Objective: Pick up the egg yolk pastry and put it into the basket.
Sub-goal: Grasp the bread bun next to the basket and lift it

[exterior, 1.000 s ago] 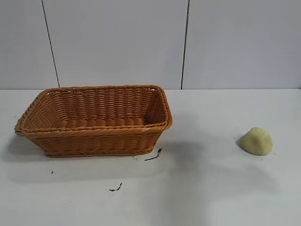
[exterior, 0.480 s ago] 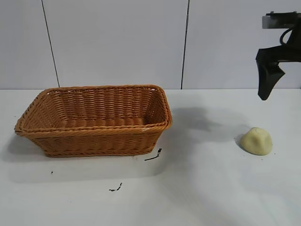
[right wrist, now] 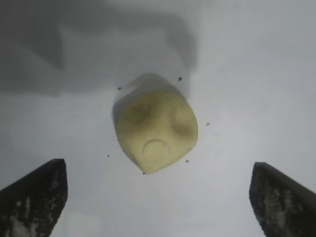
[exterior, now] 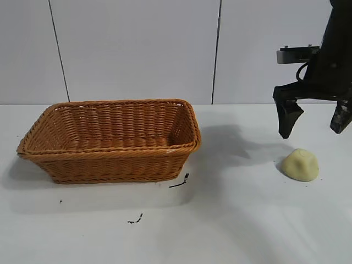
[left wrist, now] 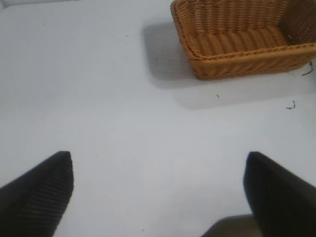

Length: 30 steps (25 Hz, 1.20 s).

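My right gripper [exterior: 314,121] hangs above the egg yolk pastry [exterior: 300,164], fingers [exterior: 286,116] spread wide, not touching it; the pastry lies on the table [exterior: 231,220], well apart from the basket [exterior: 110,140].

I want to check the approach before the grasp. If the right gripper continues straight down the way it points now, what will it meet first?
Most likely the egg yolk pastry: the right gripper hangs open above it, a finger on each side. Its alignment in depth is unclear.
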Motion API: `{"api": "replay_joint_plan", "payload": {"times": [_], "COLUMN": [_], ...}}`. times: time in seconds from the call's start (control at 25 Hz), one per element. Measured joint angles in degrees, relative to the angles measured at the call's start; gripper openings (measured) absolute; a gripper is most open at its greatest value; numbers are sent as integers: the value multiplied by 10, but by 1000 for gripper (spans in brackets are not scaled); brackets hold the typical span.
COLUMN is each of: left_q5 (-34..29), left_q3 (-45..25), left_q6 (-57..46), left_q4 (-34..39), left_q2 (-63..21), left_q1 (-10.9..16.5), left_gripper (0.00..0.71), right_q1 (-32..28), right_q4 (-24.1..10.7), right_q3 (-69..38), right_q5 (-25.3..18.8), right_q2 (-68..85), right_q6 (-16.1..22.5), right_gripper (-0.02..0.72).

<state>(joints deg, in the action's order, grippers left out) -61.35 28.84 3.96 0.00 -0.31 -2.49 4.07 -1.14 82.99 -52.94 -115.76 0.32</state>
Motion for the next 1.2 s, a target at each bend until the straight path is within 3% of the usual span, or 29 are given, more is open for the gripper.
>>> {"api": "replay_joint_plan", "payload": {"times": [0.48,1.08,1.2], "left_q5": [0,0,0], "left_q3": [0,0,0], "left_q6": [0,0,0], "left_q4": [0,0,0], "left_q2": [0,0,0], "left_q1": [0,0,0], "left_gripper": [696,696,696], "right_q1": [-1,-1,-1], "right_q4": [0,2,2], "right_q3": [0,0,0], "right_q5": [35,36,36], "right_q2": [-76,-88,-88], "right_q6": [1,1,1], "right_gripper": [693,690,585]}}
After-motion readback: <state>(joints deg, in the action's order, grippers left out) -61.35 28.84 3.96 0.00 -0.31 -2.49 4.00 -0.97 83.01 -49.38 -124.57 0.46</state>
